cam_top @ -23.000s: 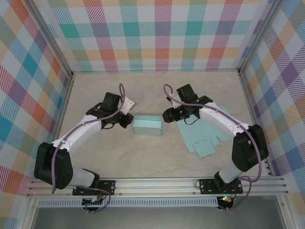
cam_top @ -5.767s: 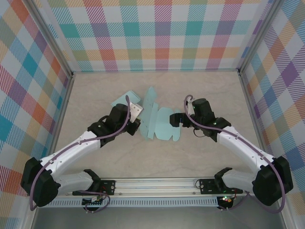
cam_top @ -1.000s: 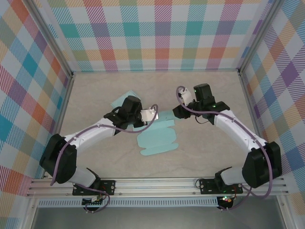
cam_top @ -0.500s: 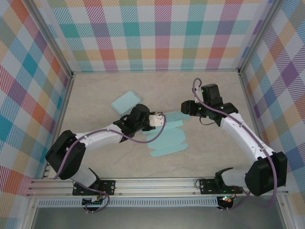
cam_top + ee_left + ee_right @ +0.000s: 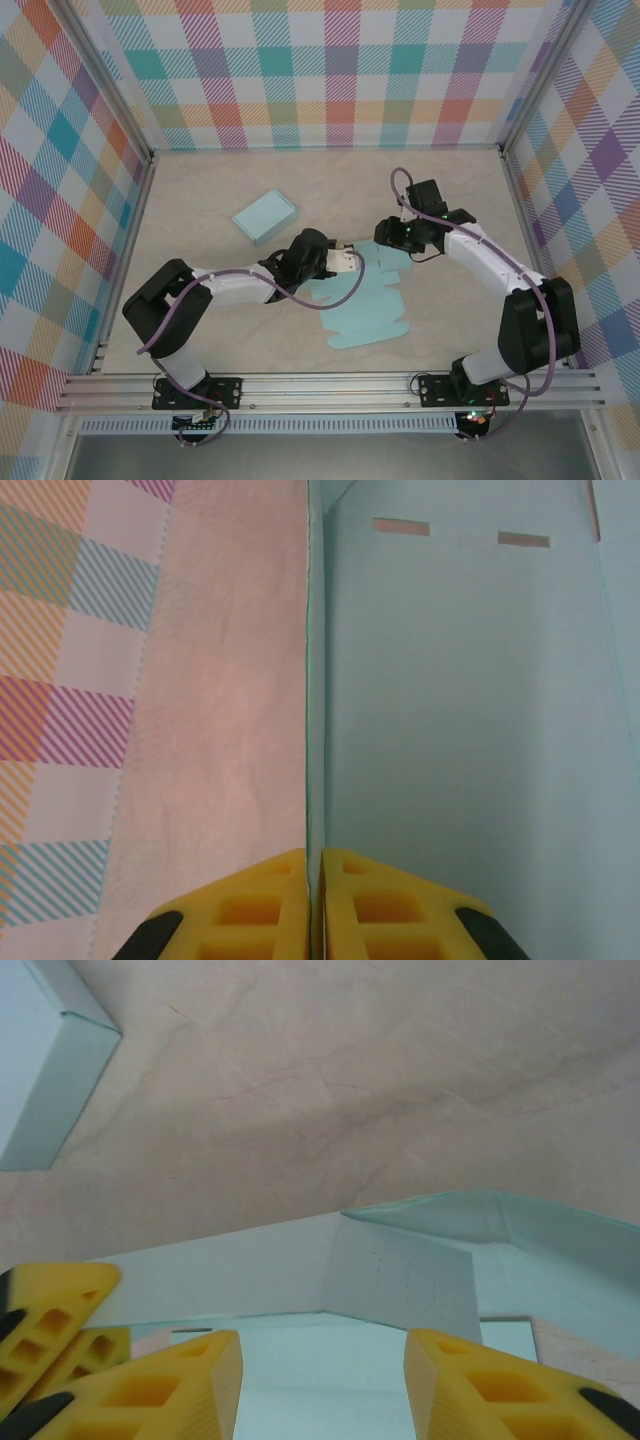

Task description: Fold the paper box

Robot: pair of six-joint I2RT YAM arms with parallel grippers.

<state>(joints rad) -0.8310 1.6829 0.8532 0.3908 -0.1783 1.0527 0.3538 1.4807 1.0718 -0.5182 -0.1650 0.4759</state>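
Teal paper sheet (image 5: 365, 305) lies open and flat on the worktop (image 5: 200, 200), right of centre and toward the near edge.

- Change: within the last second the sheet has slid rightward and nearer to me, dragged along as my left arm stretched out. My right arm swung out a little, then came back in over the sheet's far corner.
- Folded box (image 5: 265, 215) sits at back left, well apart from the sheet. A second ago my left arm half covered it; now it is in plain sight.
- Left pincer (image 5: 352, 262): pressed together on a thin edge of the sheet. In the wrist view that edge runs straight away from the fingertips, and the panel beside it carries two small slots (image 5: 400, 526) at its far end. Whether the panel is lifted off the worktop, I cannot tell.
- Right pincer (image 5: 320, 1345): spread, with a creased flap (image 5: 400, 1280) just beyond its jaws, nothing gripped.

Reading: this was a repositioning, not a fold. No wall stands yet, so the task is at an early stage. The sheet now lies between both arms, which should suit raising a side. Thin paper may buckle if I pull against my own pinch.
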